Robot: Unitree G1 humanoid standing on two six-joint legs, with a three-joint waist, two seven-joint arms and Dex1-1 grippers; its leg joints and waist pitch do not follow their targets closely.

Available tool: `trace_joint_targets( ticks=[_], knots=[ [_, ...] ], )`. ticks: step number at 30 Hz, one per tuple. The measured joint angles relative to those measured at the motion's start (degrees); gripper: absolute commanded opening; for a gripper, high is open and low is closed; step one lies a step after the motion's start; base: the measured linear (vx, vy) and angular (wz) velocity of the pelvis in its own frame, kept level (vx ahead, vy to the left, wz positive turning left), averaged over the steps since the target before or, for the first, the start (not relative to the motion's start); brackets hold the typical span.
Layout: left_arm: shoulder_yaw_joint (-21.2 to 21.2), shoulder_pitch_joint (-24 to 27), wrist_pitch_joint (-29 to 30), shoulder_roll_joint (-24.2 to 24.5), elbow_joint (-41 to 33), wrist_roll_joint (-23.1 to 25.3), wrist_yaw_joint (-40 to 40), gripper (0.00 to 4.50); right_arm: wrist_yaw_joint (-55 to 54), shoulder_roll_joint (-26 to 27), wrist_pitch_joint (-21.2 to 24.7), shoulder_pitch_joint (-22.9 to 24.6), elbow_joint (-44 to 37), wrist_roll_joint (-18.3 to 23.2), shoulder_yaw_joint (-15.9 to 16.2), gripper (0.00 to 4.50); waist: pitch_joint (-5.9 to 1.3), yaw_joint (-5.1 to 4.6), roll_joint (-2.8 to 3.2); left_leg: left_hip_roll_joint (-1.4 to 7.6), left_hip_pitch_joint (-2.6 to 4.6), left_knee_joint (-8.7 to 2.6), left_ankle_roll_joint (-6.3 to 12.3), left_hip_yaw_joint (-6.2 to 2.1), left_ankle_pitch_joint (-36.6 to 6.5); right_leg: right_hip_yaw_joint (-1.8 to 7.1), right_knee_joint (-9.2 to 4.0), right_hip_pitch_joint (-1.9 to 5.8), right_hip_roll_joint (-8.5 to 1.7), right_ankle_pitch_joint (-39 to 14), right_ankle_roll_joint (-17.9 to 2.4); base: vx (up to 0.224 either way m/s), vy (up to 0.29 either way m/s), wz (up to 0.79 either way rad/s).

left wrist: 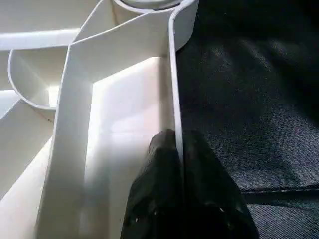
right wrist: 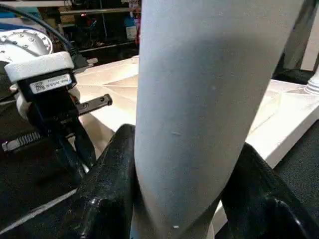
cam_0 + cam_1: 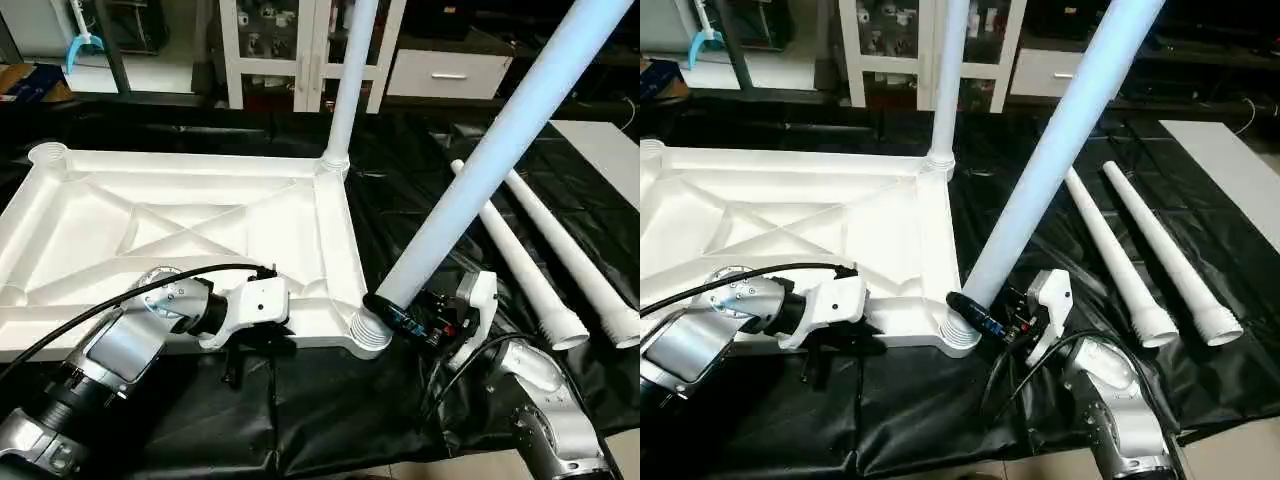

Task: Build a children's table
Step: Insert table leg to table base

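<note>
My left gripper (image 1: 175,149) is pinching the thin near rim of the table top (image 3: 180,215), one black finger (image 1: 154,189) inside the wall and the other outside, closed tight on the plastic. The top is lying upside down on the black cloth (image 3: 330,420), its X-ribbed underside facing up (ribs running away from my left fingers toward the far corners). Beyond those fingers, at the far corner on my right-hand side, one leg (image 3: 348,80) is standing upright in its socket.

Further right, my right gripper (image 3: 392,312) is clasping a second leg (image 3: 500,150) low on its shaft, a black finger (image 2: 107,194) on each side of the tube. That leg is leaning, its lower end sitting at the near corner socket (image 3: 368,333) just beside my fingertips; I cannot tell how deep it is seated.

Past my right fingers, two more legs (image 3: 545,265) are lying side by side on the cloth, well apart from the top.
</note>
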Motion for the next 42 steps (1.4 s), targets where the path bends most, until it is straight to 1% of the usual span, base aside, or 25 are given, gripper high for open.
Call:
trace_joint_targets(
  ticks=[4, 7, 8, 11, 17, 23, 27, 28, 32, 42],
  knots=[
    [-0.2, 0.2, 0.0, 0.0, 0.1, 0.0, 0.0, 0.02, 0.6, -1.1, -1.1, -0.2, 0.5, -0.5, 0.9, 1.86, -0.09, -0.01, -0.05, 0.0, 0.46, -0.09, 0.0, 0.0, 0.0, -0.02, -0.24, 0.43, 0.0, 0.0, 0.0, 0.0, 0.0, 0.0],
    [-0.4, 0.3, 0.0, -0.1, 0.1, 0.1, -0.1, 0.02, 0.6, -1.7, -2.0, -0.7, 0.9, -1.7, 2.0, 1.86, -0.4, 0.01, -0.12, -0.05, 0.47, -0.42, 0.0, 0.0, 0.0, -0.04, -0.67, 0.46, 0.0, 0.0, 0.0, 0.0, 0.0, 0.0],
    [-0.4, 0.3, 0.0, -0.1, 0.2, 0.1, -0.1, 0.02, 0.5, -2.0, -2.5, -0.9, 1.1, -2.3, 2.5, 1.86, -0.52, 0.0, -0.21, -0.09, 0.47, -0.48, 0.0, 0.0, 0.0, -0.02, -0.69, 0.46, 0.0, 0.0, 0.0, 0.0, 0.0, 0.0],
    [-0.5, 0.3, 0.0, -0.1, 0.5, 0.2, -0.2, 0.02, 0.5, -2.2, -3.1, -1.0, 1.6, -2.6, 2.9, 1.86, -0.73, 0.01, -0.22, -0.09, 0.53, -0.51, 0.0, 0.0, 0.0, -0.02, -0.68, 0.47, 0.0, 0.0, 0.0, 0.0, 0.0, 0.0],
    [-0.3, 0.3, 0.0, -0.1, 1.0, 0.2, -0.1, 0.02, 0.6, -3.0, -3.9, -2.4, 3.1, -2.6, 4.1, 1.86, -0.8, -0.19, -0.24, -0.09, 0.6, -0.56, 0.0, 0.0, 0.0, -0.02, -0.69, 0.46, 0.0, 0.0, 0.0, 0.0, 0.0, 0.0],
    [-0.3, 0.3, 0.0, -0.1, 1.2, 0.3, -0.1, 0.02, 0.6, -3.1, -4.2, -2.6, 3.5, -2.6, 4.3, 1.86, -0.87, -0.35, -0.31, -0.11, 0.61, -0.57, 0.0, 0.0, 0.0, -0.01, -0.73, 0.47, 0.0, -0.1, 0.1, 0.0, 0.0, 0.0],
    [-0.2, 0.3, 0.2, -0.1, 1.3, 0.3, -0.1, 0.0, 0.6, -3.0, -4.1, -3.3, 4.3, -2.6, 4.6, 1.86, -0.89, -0.65, -0.32, -0.12, 0.61, -0.57, 0.0, 0.0, 0.0, 0.0, -0.73, 0.47, 0.0, -0.1, 0.1, 0.0, 0.0, 0.0],
    [-0.2, 0.3, 0.2, -0.1, 1.4, 0.3, -0.1, 0.0, 0.5, -3.0, -4.0, -3.5, 4.4, -2.6, 4.6, 1.86, -0.82, -0.73, -0.21, -0.12, 0.6, -0.57, 0.0, 0.0, 0.0, 0.0, -0.73, 0.47, 0.0, -0.1, 0.1, 0.0, 0.0, 0.0],
    [-0.1, 0.2, 0.2, -0.1, 1.5, 0.4, 0.1, 0.0, 0.4, -2.9, -3.7, -4.1, 5.1, -2.6, 4.7, 1.86, -0.73, -1.05, -0.16, -0.14, 0.58, -0.58, 0.0, -0.01, 0.0, 0.02, -0.81, 0.47, 0.0, -0.3, 0.1, 0.0, 0.0, 0.0],
    [0.0, 0.2, 0.4, -0.2, 1.5, 0.6, 0.4, 0.0, -0.5, -2.7, -3.9, -4.2, 5.3, -2.6, 4.7, 1.86, -0.7, -1.11, -0.18, -0.19, 0.57, -0.91, 0.0, -0.01, 0.0, 0.02, -1.19, 0.47, -0.01, -0.3, 0.1, 0.0, 0.0, 0.0]
  ],
)
